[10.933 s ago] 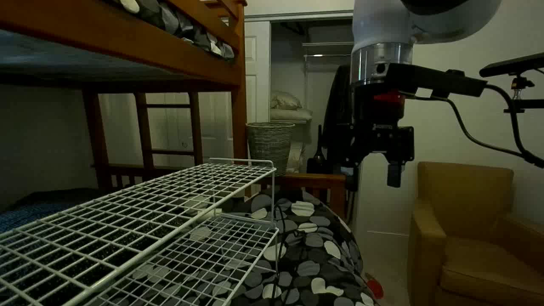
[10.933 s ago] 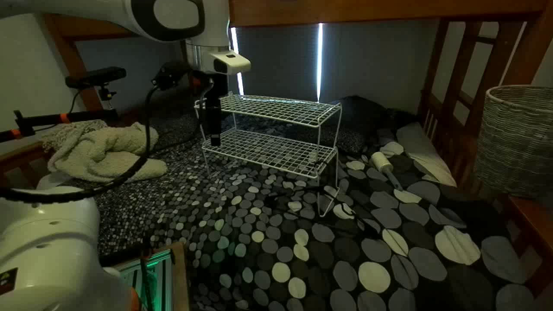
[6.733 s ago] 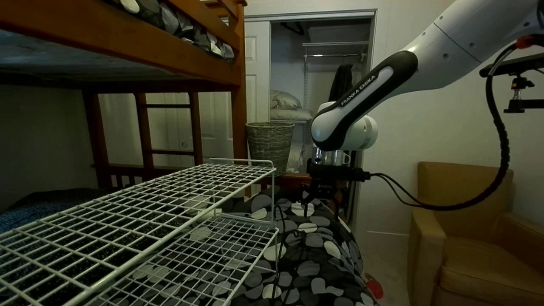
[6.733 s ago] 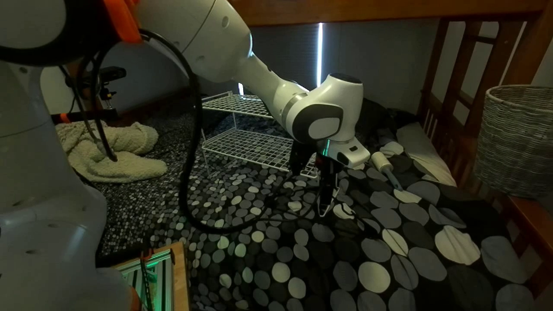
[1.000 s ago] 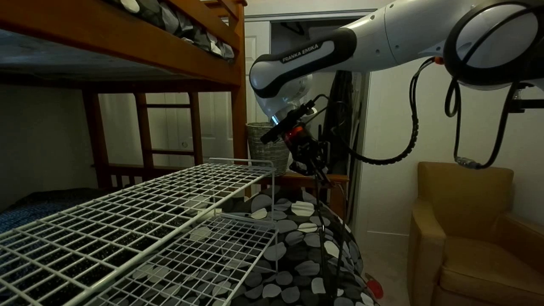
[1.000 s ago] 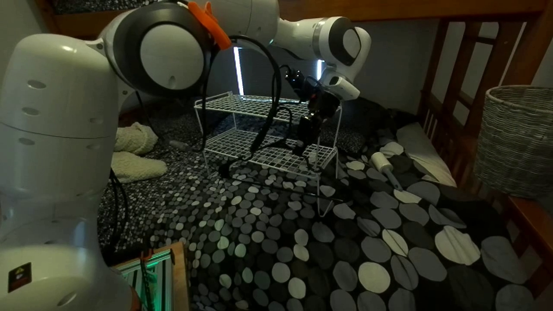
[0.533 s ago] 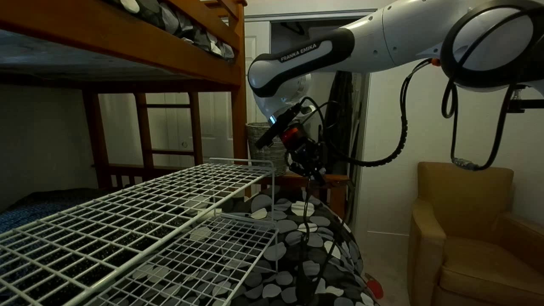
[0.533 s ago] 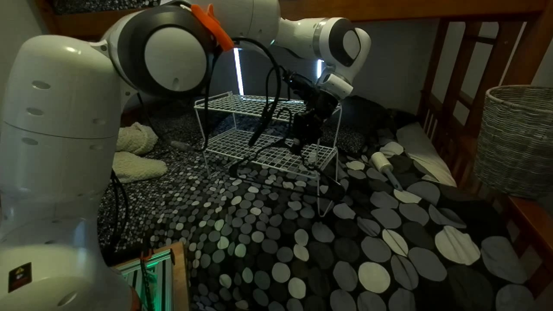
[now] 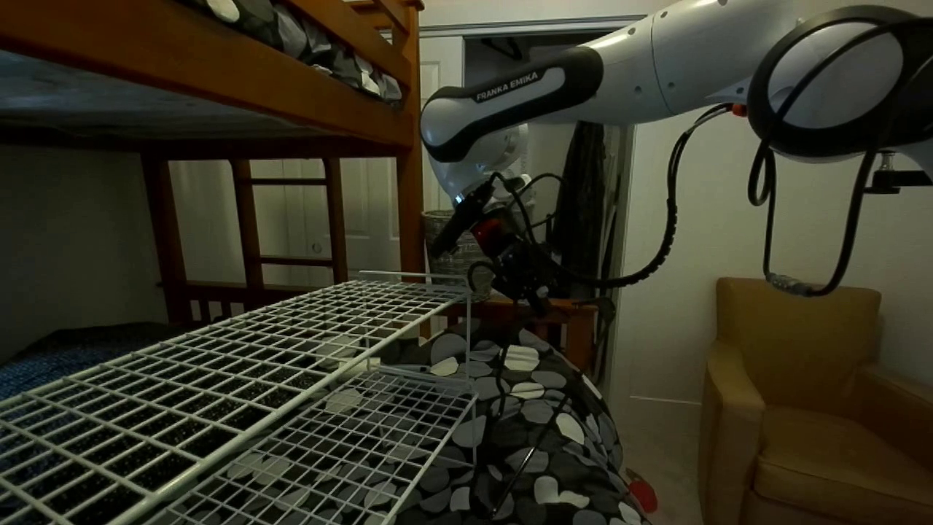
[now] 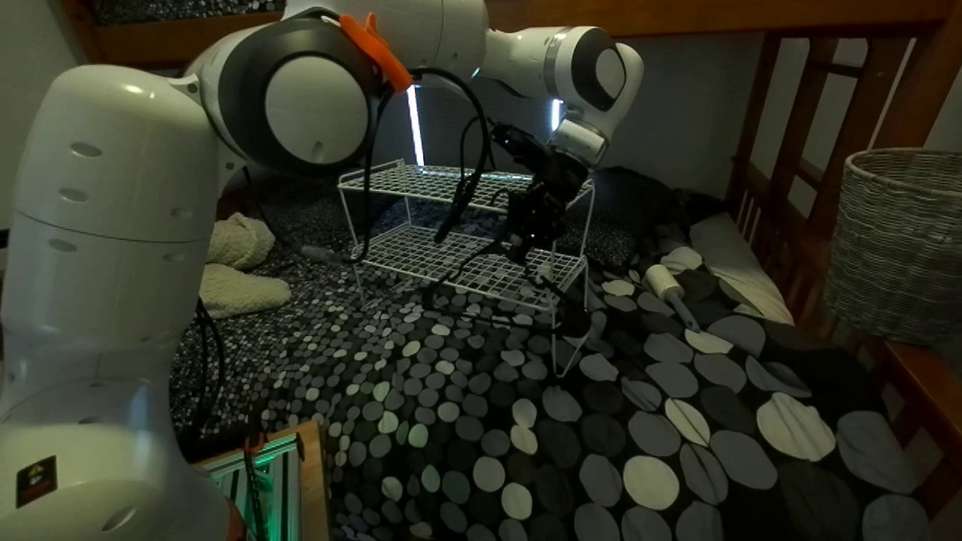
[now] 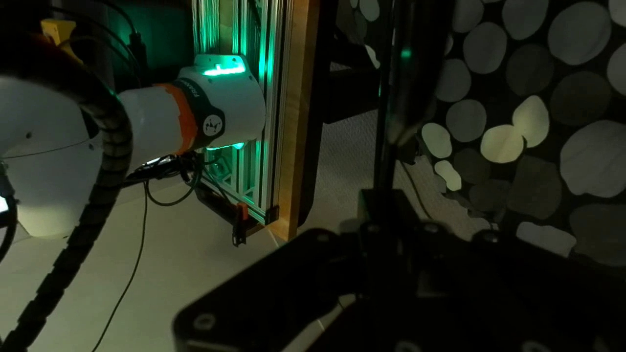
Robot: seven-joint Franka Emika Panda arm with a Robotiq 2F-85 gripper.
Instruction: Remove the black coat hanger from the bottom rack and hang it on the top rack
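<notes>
Black coat hanger [image 10: 573, 319], one, slim: in an exterior view, suspended below the tool [image 10: 518, 254], its frame in front of the bottom rack [image 10: 417, 252]; contact with the wires, cannot tell. In an exterior view, same item beside the racks' far corner, tilted, a dark curve near the tool being probably the hook [image 9: 471, 273]; top rack [image 9: 321, 321] alongside, hanger not yet on it. Wrist view: fingers [image 11: 384, 208] pressed together, pinching a slim dark part, taken as the hanger. Step in hand, by judgement: transfer to the top rack, removal done. Next move calls for raising the hanger, bringing the hook over an edge wire, lowering until it catches, then releasing.
</notes>
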